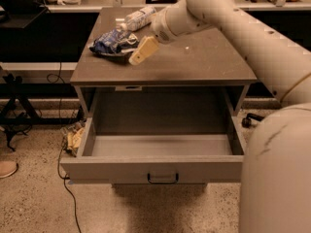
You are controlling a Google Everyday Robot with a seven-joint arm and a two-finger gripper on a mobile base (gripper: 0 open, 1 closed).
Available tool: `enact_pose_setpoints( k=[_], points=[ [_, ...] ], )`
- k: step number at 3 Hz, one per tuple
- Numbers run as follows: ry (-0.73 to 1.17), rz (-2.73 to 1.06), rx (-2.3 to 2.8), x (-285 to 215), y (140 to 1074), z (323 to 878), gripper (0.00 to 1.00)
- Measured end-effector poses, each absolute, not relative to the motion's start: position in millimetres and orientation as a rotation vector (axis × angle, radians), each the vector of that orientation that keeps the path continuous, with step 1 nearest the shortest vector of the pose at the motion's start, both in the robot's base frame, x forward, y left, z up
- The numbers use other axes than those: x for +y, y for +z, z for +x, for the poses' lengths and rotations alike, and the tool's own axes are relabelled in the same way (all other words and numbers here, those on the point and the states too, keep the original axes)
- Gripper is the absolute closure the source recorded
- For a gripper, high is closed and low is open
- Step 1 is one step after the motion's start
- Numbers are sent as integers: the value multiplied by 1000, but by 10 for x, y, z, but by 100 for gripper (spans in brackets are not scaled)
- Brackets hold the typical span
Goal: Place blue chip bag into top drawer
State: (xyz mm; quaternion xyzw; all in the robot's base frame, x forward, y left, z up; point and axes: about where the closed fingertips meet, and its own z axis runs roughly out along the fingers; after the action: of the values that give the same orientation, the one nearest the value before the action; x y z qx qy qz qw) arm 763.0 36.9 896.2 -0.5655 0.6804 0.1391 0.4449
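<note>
The blue chip bag (112,42) lies crumpled on the cabinet top (194,67), at its left rear. The top drawer (155,166) stands pulled wide out below, and nothing shows inside it; its dark handle (163,179) is at the centre of the front panel. My gripper (141,52) hangs above the cabinet top just right of the bag, its cream fingers (143,51) pointing down-left toward the bag. It holds nothing that I can see.
A clear plastic water bottle (138,18) lies behind the bag at the back of the cabinet top. My white arm (243,28) crosses from the right and fills the lower right. Cables and a black metal stand (14,106) stand left of the cabinet.
</note>
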Motion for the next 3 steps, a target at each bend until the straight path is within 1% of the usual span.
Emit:
enact_pose_setpoints(
  k=[2,3],
  points=[
    [344,-1388,1670,790,8831,7939,0],
    [382,-1384,1679,908,8700,8021,16]
  ],
)
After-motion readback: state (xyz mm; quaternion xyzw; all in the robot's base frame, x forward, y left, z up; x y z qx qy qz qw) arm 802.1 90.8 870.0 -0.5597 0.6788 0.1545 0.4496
